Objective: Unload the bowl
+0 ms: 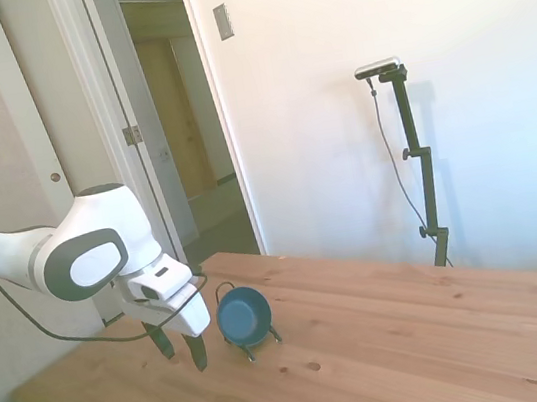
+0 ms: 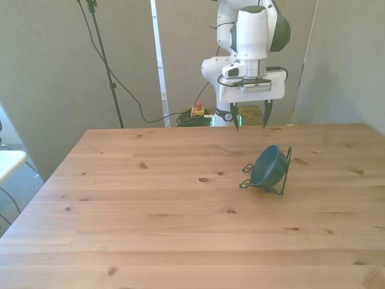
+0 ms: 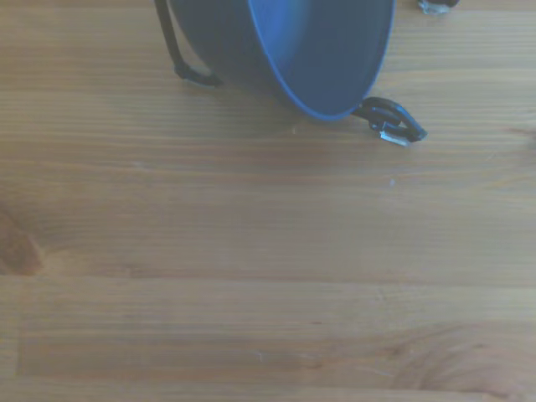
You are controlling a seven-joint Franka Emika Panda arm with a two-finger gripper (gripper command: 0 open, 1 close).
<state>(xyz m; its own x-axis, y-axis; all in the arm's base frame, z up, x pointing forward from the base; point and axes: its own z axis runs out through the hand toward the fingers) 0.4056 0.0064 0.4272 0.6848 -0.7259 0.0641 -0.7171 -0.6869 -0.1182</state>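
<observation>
Probably light, stiff, slick bowl (image 2: 269, 167) tilted in rack (image 2: 284, 173); best pinched at rim by wide-open gripper (image 2: 251, 123).

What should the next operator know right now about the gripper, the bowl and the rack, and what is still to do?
Gripper: open, empty, hanging above the table, behind the bowl as the front view shows it, touching nothing.
Bowl: dark blue, standing on edge, leaning in the thin black wire rack, toward the front view's right. The wrist view shows its rim and a rack foot from close by.
Done: the gripper is near the bowl, with no grasp yet.
Left: close on the bowl's rim, lift it clear of the rack, set it on the table.
</observation>
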